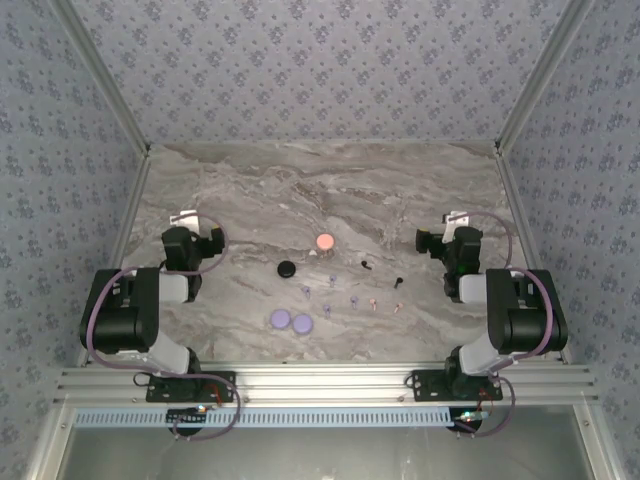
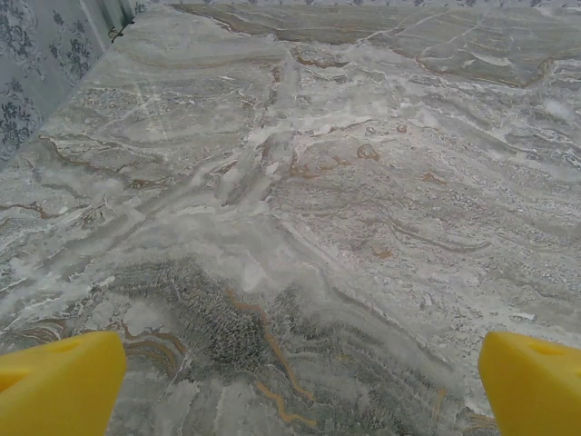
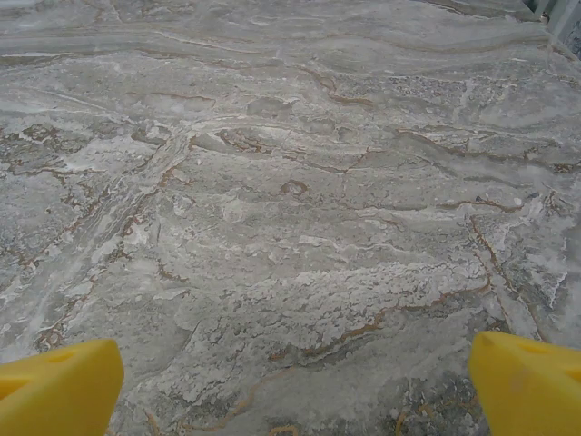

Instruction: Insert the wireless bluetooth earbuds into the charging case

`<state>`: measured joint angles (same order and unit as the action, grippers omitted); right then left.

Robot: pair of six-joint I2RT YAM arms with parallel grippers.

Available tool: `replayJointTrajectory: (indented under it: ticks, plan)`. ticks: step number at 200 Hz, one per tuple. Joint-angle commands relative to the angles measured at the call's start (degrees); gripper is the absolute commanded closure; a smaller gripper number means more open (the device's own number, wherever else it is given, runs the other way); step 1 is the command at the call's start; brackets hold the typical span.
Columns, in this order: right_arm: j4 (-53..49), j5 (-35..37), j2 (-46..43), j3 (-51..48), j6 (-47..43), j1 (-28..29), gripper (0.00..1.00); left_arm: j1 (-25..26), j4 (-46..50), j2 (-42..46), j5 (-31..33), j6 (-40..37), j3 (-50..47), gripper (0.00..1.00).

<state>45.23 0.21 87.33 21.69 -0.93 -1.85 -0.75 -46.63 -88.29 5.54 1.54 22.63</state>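
Though scattered, earbuds (image 1: 354, 299), axes indiscernible.

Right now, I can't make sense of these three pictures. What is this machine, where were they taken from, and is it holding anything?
Two robot arms are bolted at the near edge of a marble table. One picture looks down from above: the left gripper and right gripper are open, holding nothing. The other two come from wrist cameras; yellow fingertips frame bare marble. Between the arms lie a pink disc, a black disc, two lavender discs and tiny earbuds in black, lavender and pink.
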Motion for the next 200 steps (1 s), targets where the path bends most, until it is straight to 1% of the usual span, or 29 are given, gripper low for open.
replayJointTrajectory:
  ticks: [1,87,159,167,176,192,200]
  plan:
    - [-0.1,0.7,-0.2,1.1,-0.6,0.0,0.0,0.1,-0.4,0.5,-0.6,0.6,0.7,0.01]
    - [-0.1,0.2,-0.3,1.1,-0.4,-0.3,0.0,0.1,-0.4,0.5,-0.6,0.5,0.8,0.01]
    - [0.3,-1.9,-0.5,0.8,0.2,-1.3,0.0,0.1,-0.8,0.7,-0.6,0.6,0.6,0.01]
    - [-1.1,-2.3,-1.4,1.3,0.2,-1.5,0.0,0.1,0.6,2.1,-0.6,0.7,0.7,0.01]
    - [-5.3,-2.6,-3.8,2.8,-0.1,-1.5,0.0,0.1,3.3,5.1,-0.6,0.5,0.9,0.01]
    - [-13.7,-3.8,-8.8,5.5,-0.6,-1.4,0.0,0.1,9.6,12.7,-0.5,0.5,1.1,0.01]
    - [-17.0,-4.1,-11.1,6.6,-0.4,-1.4,0.0,0.1,13.0,17.0,-0.2,2.2,1.7,0.01]
